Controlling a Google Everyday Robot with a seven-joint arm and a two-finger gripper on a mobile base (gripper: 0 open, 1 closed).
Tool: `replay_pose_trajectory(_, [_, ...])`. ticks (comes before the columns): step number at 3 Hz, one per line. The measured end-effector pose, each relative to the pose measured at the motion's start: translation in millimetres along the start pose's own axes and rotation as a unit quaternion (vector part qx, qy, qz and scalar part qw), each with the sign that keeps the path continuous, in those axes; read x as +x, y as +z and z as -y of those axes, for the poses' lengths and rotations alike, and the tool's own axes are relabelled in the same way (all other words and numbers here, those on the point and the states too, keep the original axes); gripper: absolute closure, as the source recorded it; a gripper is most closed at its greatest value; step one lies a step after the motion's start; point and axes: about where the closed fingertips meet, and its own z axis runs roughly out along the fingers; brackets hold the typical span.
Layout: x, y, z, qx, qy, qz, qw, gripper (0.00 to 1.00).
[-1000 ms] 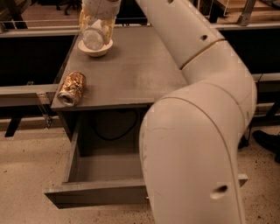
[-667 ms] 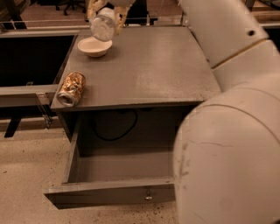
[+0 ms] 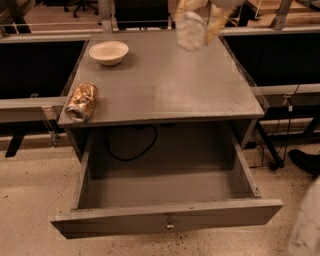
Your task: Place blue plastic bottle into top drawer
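The blue plastic bottle [image 3: 191,30] is clear and faintly bluish, blurred, and hangs in the air above the back right of the cabinet top. My gripper [image 3: 199,15] is at the top edge of the view, shut on the bottle, with a finger [image 3: 216,21] on its right side. The top drawer [image 3: 165,192] of the grey cabinet stands pulled wide open below. Its inside is bare and its front panel has a small metal knob [image 3: 170,225].
A white bowl [image 3: 108,51] sits at the back left of the cabinet top [image 3: 160,85]. A crushed coppery can [image 3: 82,101] lies at the front left edge. A black cable [image 3: 130,147] hangs behind the drawer. Part of my arm [image 3: 306,225] shows at the lower right.
My gripper has carried the bottle from above the bowl at the back left to the right. My arm has swung out of the foreground, uncovering the drawer.
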Motion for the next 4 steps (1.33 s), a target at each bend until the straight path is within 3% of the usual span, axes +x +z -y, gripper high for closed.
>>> replay_pose_trajectory(1, [-21,-30,-104,-0.027,0.051,0.034,0.9978,1.00])
replay_pose_trajectory(2, [-17,-27,-102,-0.022,0.051,0.027,0.9981,1.00])
replay_pose_trajectory(3, [-43,-13,-101,0.050,-0.008,0.078,0.9957,1.00])
replay_pose_trajectory(4, [-83,-10,-105,0.174,-0.057,0.125,0.9751,1.00])
